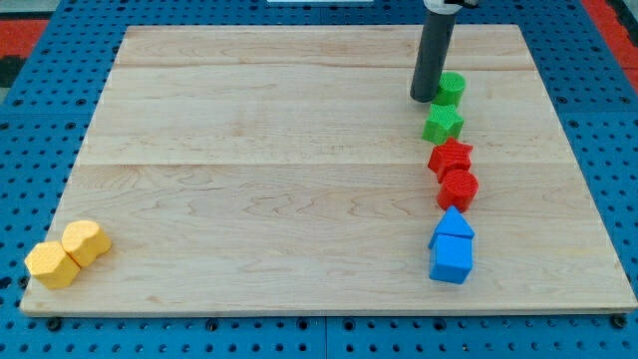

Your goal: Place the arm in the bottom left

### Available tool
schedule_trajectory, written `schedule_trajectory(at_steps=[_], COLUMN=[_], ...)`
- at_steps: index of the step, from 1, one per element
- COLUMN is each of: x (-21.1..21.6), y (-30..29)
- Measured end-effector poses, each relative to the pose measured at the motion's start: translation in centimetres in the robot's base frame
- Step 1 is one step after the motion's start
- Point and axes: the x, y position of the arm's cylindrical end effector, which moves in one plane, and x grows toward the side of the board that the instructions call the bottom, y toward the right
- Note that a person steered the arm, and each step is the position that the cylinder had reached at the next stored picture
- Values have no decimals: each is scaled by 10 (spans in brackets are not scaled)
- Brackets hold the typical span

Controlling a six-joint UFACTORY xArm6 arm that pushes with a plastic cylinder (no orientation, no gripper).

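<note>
My tip (424, 99) is the lower end of a dark rod that comes down from the view's top right. It rests on the wooden board (249, 170), just left of a green cylinder (450, 88) and above a green star block (443, 124). Below them, in a column, lie a red star block (451, 157), a red cylinder (459, 187), a blue pointed block (454, 223) and a blue cube (451, 258). A yellow hexagonal block and a yellow heart block sit touching at the board's bottom left corner, far from my tip.
The board lies on a blue perforated table (30, 120). Red patches show at the view's top corners (25, 25).
</note>
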Motion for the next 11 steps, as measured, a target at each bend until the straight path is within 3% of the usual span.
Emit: schedule_trajectory(at_steps=[2, 3, 4, 8, 9, 10, 11], x=[5, -12, 1, 227, 266, 279, 282], y=[-5, -63, -145, -172, -234, -295, -393])
